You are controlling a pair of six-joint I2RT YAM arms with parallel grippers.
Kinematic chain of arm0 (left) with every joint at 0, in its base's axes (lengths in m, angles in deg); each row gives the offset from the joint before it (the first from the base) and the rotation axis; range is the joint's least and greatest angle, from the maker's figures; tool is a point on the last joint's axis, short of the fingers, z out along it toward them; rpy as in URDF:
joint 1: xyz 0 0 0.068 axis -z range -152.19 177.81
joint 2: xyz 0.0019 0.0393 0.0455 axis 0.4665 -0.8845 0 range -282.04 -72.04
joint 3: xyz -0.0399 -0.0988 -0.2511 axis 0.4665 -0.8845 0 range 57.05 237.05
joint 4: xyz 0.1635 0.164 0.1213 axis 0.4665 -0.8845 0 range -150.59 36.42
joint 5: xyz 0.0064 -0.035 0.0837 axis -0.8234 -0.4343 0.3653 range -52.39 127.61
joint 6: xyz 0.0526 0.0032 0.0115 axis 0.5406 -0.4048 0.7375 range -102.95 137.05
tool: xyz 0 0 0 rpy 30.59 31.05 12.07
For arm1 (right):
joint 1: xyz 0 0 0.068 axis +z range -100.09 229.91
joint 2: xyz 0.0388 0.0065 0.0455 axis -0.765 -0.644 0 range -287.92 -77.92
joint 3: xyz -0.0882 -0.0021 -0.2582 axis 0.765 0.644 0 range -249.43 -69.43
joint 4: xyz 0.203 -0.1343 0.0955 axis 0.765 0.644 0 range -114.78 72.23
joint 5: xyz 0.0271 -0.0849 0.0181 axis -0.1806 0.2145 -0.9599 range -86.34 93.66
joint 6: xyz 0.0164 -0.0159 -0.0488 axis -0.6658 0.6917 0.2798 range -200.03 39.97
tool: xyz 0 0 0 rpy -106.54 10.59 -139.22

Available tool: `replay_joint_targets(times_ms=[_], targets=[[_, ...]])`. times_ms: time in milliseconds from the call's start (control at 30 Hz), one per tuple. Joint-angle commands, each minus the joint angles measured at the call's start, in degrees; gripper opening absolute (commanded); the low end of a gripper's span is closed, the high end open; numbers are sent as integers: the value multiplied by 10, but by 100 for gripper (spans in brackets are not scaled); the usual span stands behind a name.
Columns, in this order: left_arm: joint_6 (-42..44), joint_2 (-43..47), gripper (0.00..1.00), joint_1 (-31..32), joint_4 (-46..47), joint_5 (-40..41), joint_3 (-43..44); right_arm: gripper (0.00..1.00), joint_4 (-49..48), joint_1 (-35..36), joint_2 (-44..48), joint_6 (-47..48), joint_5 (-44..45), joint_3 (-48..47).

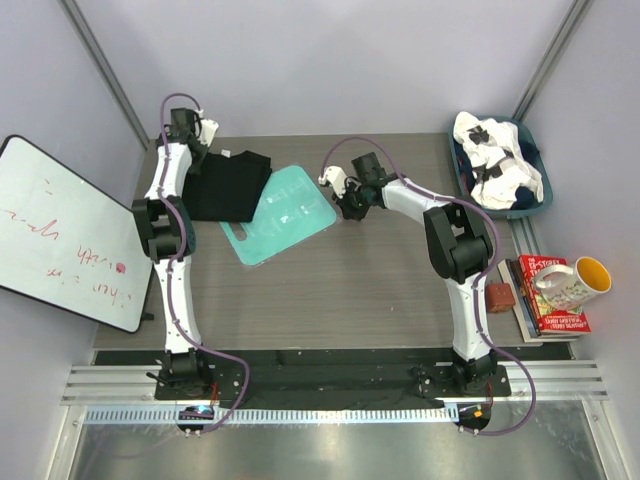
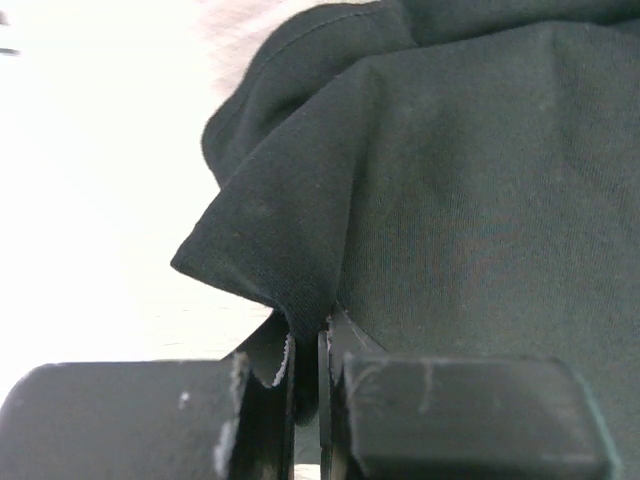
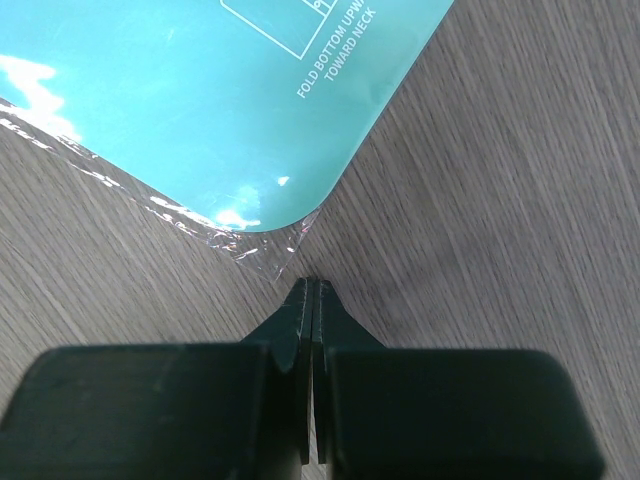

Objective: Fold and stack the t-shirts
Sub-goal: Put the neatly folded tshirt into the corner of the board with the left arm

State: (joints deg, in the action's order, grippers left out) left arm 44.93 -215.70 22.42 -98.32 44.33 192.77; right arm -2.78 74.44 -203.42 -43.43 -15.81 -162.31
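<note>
Black t-shirt [image 1: 235,187], long axis seemingly left-right, edge pinched in left jaws; right jaws closed beside teal board [image 1: 285,215].

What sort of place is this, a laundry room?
Probably a robotics lab test cell, not a laundry: two robot arms bolted at the edge of a table between plain panels, a scribbled whiteboard, and a teal folding board.

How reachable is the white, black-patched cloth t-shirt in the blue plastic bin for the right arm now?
Probably yes. The white t-shirt lies on top in the open bin on that arm's side, nothing stands between, and the right end effector is shut, seemingly empty.
</note>
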Motion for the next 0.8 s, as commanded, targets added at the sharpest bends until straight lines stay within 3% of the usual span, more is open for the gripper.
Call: replay_joint_targets(times_ms=[0,533,767], targets=[[33,0,0,-6,79,60,18,1,47,1,11,5,17,13],[125,-31,0,-16,184,174,11,1,46,1,17,6,16,17],[151,-37,0,-37,227,186,7,1,45,1,18,2,14,23]])
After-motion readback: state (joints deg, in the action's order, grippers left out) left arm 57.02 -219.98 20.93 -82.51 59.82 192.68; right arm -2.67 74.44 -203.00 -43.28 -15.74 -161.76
